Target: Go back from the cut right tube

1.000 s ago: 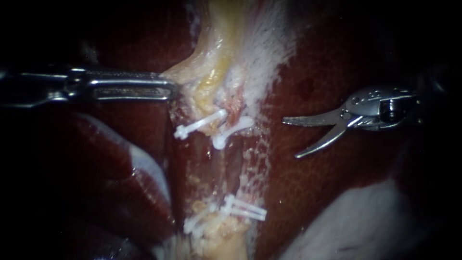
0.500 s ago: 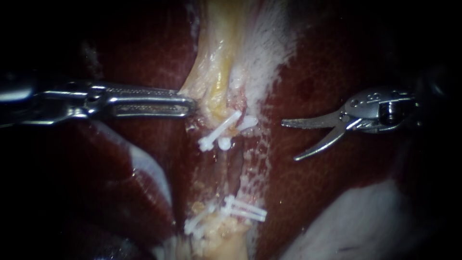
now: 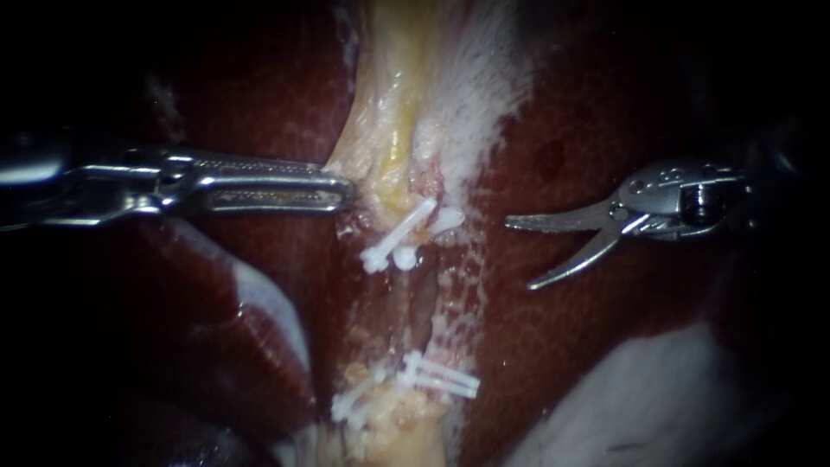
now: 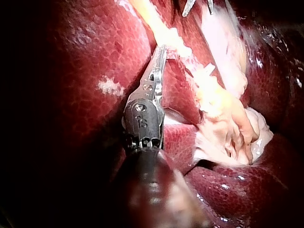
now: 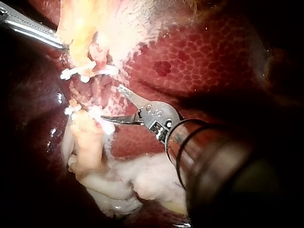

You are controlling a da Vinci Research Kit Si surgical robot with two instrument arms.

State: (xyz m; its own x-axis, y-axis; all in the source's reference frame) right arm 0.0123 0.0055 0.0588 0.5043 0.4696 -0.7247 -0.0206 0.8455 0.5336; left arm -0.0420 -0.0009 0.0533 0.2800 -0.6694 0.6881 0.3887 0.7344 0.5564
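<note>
Liver [image 3: 605,285] fills the field, dark red on both sides of a central strip. Yellow tissue [image 3: 393,130] runs down the middle of that strip from the top. The left instrument [image 3: 344,186] comes in level, its jaws closed on the edge of the yellow tissue, holding it toward the left. The right instrument [image 3: 520,254] lies over bare liver, well apart from the strip, its two curved blades spread wide with nothing between them. The right tube [image 3: 443,333] is cut through on the right side of the strip, between the upper clips [image 3: 402,238] and the lower clips [image 3: 437,376]; the cut ends themselves are too small to make out. Step in hand, as judged: withdrawal of the right instrument, well advanced, since the blades are clear of tube and clips. Next move calls for closing the blades, then pulling back along the shaft line toward the right, tips kept off the liver surface, while the left hold is maintained
</note>
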